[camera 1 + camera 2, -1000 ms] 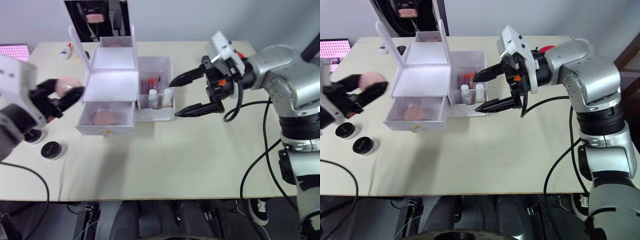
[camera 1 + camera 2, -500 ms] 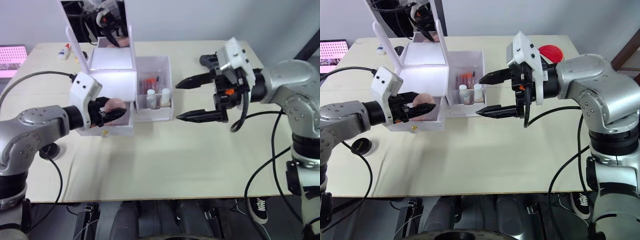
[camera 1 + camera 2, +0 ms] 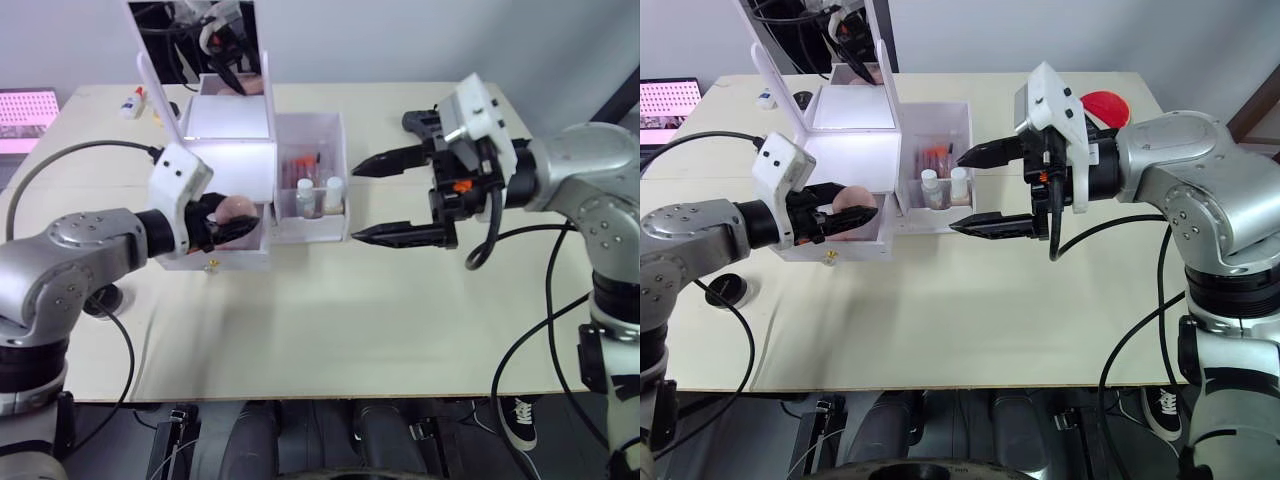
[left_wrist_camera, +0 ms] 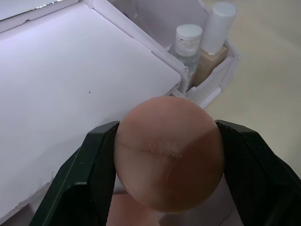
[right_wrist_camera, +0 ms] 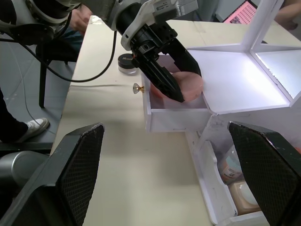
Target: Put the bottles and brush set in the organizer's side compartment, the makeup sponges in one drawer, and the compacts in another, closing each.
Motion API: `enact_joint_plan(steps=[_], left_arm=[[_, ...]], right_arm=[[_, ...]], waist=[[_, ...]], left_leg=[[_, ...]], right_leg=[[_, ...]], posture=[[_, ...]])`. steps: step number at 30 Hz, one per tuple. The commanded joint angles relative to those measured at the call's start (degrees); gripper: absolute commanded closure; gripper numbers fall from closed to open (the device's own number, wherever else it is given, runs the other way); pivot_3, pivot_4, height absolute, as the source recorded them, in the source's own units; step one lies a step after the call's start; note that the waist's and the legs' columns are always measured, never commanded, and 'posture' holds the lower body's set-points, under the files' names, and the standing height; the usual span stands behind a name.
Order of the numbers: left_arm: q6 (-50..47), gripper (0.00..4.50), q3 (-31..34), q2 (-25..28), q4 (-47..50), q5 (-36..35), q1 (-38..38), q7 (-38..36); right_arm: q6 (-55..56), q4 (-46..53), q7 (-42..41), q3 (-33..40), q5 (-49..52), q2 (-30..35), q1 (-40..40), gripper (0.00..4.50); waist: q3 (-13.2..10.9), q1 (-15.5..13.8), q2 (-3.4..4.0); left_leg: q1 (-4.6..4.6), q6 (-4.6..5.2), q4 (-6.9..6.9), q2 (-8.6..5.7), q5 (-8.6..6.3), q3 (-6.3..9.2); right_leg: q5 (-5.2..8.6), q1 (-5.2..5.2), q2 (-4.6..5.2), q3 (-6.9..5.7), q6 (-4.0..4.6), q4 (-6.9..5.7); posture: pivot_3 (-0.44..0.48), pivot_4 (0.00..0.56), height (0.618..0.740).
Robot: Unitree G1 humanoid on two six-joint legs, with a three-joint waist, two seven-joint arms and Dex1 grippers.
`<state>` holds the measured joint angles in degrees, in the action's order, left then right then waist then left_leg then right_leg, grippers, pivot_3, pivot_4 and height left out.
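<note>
Presently, in the left eye view, a pink makeup sponge (image 3: 236, 209) is seen clamped in the left gripper (image 3: 225, 222) just above the open drawer (image 3: 214, 262) at the near left of the white organizer (image 3: 235, 160). Bottles (image 3: 318, 196) are stood in the side compartment (image 3: 336, 132). In the right eye view, the right gripper (image 3: 972, 190) is held spread wide, empty, right of the organizer. In the left wrist view, the sponge is pinched between both fingers (image 4: 96, 162). In the right wrist view, a compact (image 5: 126, 62) is seen on the table (image 5: 160, 174) beyond the drawer
</note>
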<state>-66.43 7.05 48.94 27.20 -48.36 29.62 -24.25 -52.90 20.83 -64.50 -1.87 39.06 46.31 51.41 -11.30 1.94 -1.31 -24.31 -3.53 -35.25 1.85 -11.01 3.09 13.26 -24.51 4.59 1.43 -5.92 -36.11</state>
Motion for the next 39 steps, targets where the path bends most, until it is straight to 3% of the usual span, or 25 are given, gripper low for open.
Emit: enact_joint_plan(steps=[1,17,19,21,27,33,37,39], left_arm=[[-2.3,1.84,-0.5,1.3,2.7,-0.9,0.5,-1.4],[-5.5,1.84,1.6,1.6,2.0,0.0,1.5,-1.2],[-5.9,0.79,2.1,1.2,1.8,-0.1,1.7,-1.0],[-6.2,0.02,1.9,1.2,1.9,0.3,1.9,-0.9],[-7.1,0.02,3.4,0.3,2.9,-0.8,3.4,-0.5],[-5.5,0.02,13.5,1.7,7.3,-6.3,1.9,-3.1],[0.7,0.02,23.7,5.7,12.1,-2.5,-8.2,-6.8],[3.1,0.02,34.8,3.7,14.5,-2.2,-18.1,-9.9]], right_arm=[[1.4,0.1,-0.7,0.2,-0.1,1.3,0.6,0.00],[4.4,-2.3,-1.7,-1.5,-1.2,1.2,1.5,0.00],[4.7,-2.6,-1.9,-1.6,-1.3,1.1,1.7,0.00],[4.8,-2.8,-2.1,-1.7,-1.4,1.0,1.9,0.00],[4.8,-3.3,-2.9,-2.0,-1.9,1.0,2.3,0.00],[5.2,-5.6,-3.2,-2.9,-2.8,0.3,3.3,0.00],[6.7,-9.0,-3.9,-3.8,-3.7,-1.2,5.4,0.00],[6.8,-11.5,-5.0,-5.1,-4.3,-1.9,6.8,0.00]], waist=[[0.0,0.1,0.00],[0.0,0.3,0.00],[0.0,0.5,0.00],[0.0,0.5,0.00],[0.0,0.4,0.00],[0.0,0.6,-0.01],[0.0,0.8,0.01],[0.0,1.1,0.06]], left_leg=[[-0.01,0.00,0.00,0.00,0.00,0.00],[0.00,0.00,0.00,0.00,0.00,0.01],[0.00,0.00,0.01,0.00,0.00,0.02],[0.00,0.00,0.01,0.00,0.00,0.02],[-0.01,0.00,0.01,0.00,0.00,0.02],[-0.02,0.00,0.01,0.00,0.00,0.02],[0.01,0.00,0.08,0.01,0.00,0.01],[0.03,0.00,0.09,0.01,0.00,0.00]], right_leg=[[0.00,0.00,0.00,0.00,0.00,0.00],[0.00,0.00,-0.01,-0.01,0.00,0.00],[0.00,0.00,-0.01,-0.01,0.00,-0.01],[0.00,-0.01,-0.01,-0.01,-0.01,-0.01],[0.01,-0.01,-0.01,-0.01,-0.01,0.00],[0.01,-0.01,-0.01,-0.01,-0.02,0.00],[0.01,-0.06,-0.02,0.00,-0.01,-0.02],[0.01,-0.07,-0.01,0.00,0.00,-0.01]], posture=[[0.000,0.150,0.740],[0.000,0.150,0.740],[0.000,0.150,0.740],[0.000,0.150,0.740],[0.000,0.150,0.740],[0.000,0.150,0.740],[0.000,0.150,0.740],[0.000,0.150,0.740]])
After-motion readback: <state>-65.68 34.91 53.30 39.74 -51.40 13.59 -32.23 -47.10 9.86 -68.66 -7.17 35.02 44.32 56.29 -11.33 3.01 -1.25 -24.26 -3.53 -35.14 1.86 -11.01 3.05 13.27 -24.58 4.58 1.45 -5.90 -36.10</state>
